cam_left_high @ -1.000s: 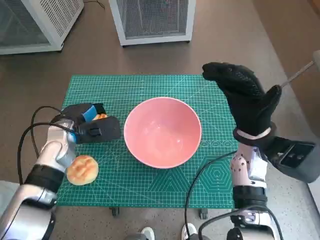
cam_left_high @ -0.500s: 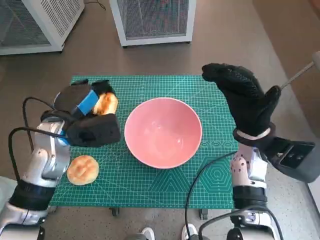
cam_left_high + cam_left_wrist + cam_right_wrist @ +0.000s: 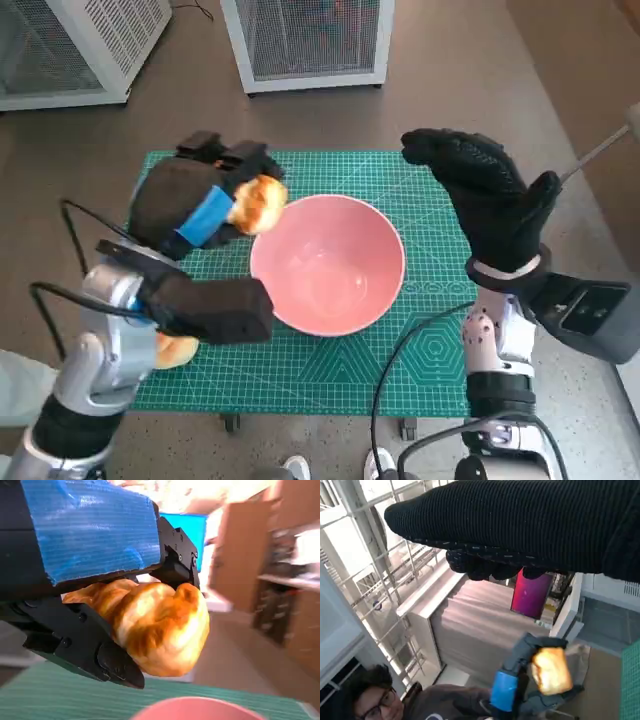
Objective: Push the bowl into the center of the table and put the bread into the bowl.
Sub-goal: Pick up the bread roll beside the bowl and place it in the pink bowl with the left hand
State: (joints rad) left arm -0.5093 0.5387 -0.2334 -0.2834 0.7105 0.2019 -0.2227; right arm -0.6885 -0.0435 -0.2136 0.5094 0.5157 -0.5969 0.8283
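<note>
Black fingers (image 3: 75,640) of the left hand (image 3: 195,205) grasp a golden bread roll (image 3: 257,203), raised above the pink bowl's (image 3: 328,265) rim at the counter's (image 3: 420,345) center. The gloved right hand (image 3: 490,195) hovers released beside the bowl, fingers spread. A second roll (image 3: 177,349) lies on the green mat.

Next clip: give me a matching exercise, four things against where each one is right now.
Things:
1. bread roll
2. second bun
3. pink bowl
4. right hand

Places:
A. raised above the mat's right side, holding nothing
B. on the mat, mid-table, empty
C. held in the left hand, beside the bowl's rim
D. on the mat, partly hidden under the left forearm

Pairs: 1-C, 2-D, 3-B, 4-A
</note>
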